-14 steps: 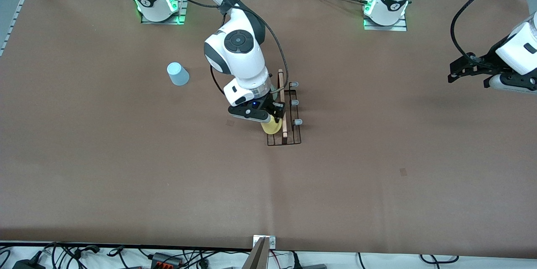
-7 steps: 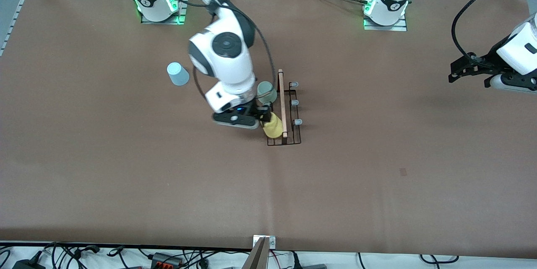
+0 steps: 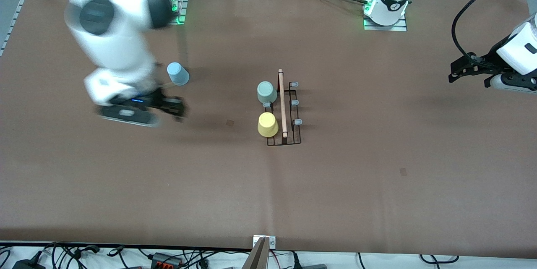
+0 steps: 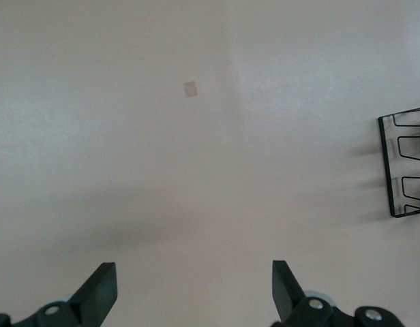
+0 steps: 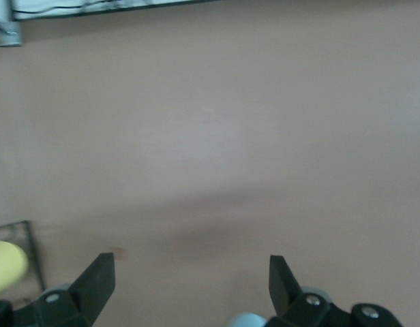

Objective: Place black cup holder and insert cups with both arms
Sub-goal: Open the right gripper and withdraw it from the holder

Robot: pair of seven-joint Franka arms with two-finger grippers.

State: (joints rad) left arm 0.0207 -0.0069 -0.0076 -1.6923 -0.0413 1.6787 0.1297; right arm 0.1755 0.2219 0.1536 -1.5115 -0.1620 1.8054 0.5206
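- Right claw (image 3: 178, 107), spread and empty, hangs over the brown bench (image 3: 126, 185) just beside the small light blue plastic cup (image 3: 178, 74).
- Thin black wire cup holder (image 3: 289, 128), carrying the yellow cup (image 3: 267, 125) and pale green cup (image 3: 266, 92), stands well apart from it.
- Left claw (image 3: 453, 71), spread, waits over its own end.

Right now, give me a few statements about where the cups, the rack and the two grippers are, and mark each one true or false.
1. The yellow cup sits on the black cup holder. True.
2. The pale green cup lies loose on the table near the left arm's base. False: it is on the holder, beside the wooden rod handle, farther from the front camera than the yellow cup.
3. The light blue cup is on the holder too. False: it stands on the table, toward the right arm's end.
4. The right gripper is open and holds nothing. True.
5. The left gripper grips a cup. False: it is open and empty, waiting over the left arm's end of the table.
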